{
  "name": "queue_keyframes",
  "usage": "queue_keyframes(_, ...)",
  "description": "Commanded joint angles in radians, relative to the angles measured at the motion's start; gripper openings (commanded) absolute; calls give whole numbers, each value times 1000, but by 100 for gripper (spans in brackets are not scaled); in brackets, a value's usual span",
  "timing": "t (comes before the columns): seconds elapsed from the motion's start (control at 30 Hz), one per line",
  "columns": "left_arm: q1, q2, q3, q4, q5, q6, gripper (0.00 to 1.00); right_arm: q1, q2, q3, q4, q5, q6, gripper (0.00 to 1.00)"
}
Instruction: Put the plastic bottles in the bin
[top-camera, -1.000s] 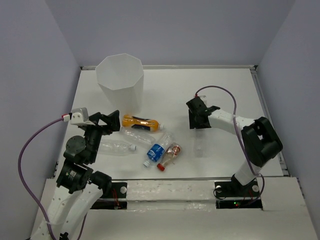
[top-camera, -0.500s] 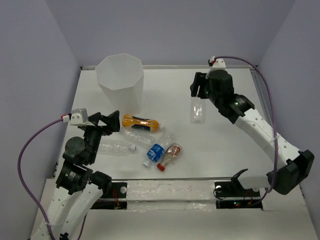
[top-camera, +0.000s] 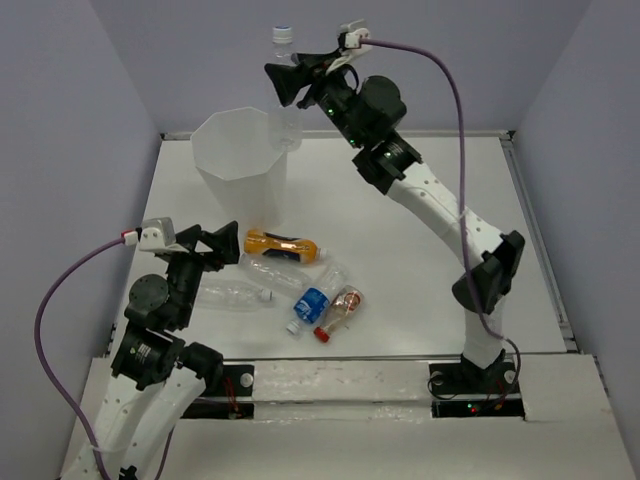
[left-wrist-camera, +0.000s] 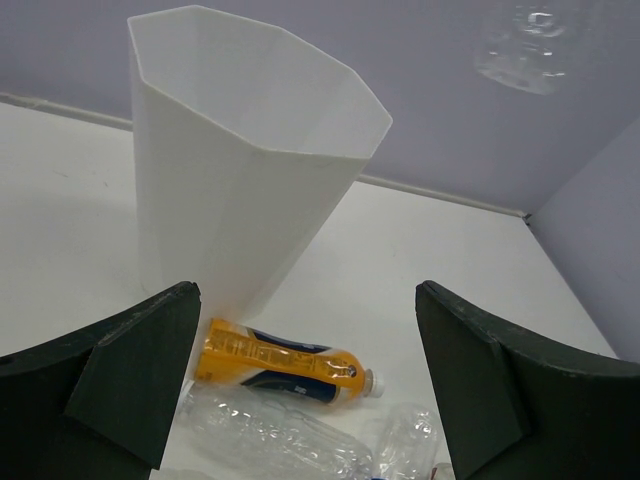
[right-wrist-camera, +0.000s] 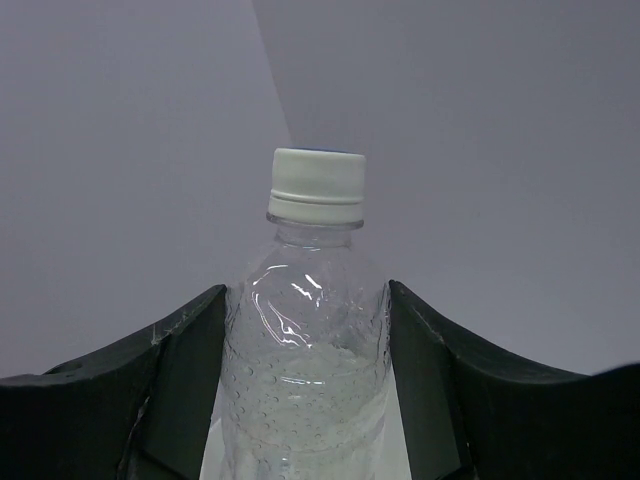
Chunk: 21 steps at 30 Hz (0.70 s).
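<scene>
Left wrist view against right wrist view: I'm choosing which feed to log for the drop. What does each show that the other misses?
Only left wrist: the bin, the orange bottle and clear bottles lying on the table, framed by the open left gripper. Only right wrist: the white cap, and the right gripper shut on the held clear bottle. Both: that bottle, though the left wrist catches only its base, high at top right.

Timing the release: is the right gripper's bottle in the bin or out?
Out: right gripper holds the clear bottle upright, higher than the bin's rim.
</scene>
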Motion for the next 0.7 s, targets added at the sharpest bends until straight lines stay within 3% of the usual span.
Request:
queue_keyframes(0.0,5,-13,32,49,1,2,99,28,219,319,108,-41,-73,34)
queue_keyframes(0.27,-7,-9,33,51,4,0,99,47,511,558,179,-44,-146,28)
queue_keyframes(0.33,-7,-9,33,51,1,0,99,58,526,543,165,-44,-159,44)
queue_keyframes(0.37,-7,-9,33,51,-1,0,99,58,519,493,163,-74,-172,56)
queue_keyframes(0.4,-7,-7,33,51,-5,0,99,67,511,465,165,-81,-180,78)
queue_keyframes(0.47,-4,-4,33,51,-11,0,99,67,473,422,153,-84,-189,96)
queue_keyframes(0.5,-3,-3,35,49,-16,0,99,67,461,399,124,-90,-189,100)
queue_keyframes(0.67,14,5,42,29,-77,-12,99,67,327,278,-13,-116,-234,99)
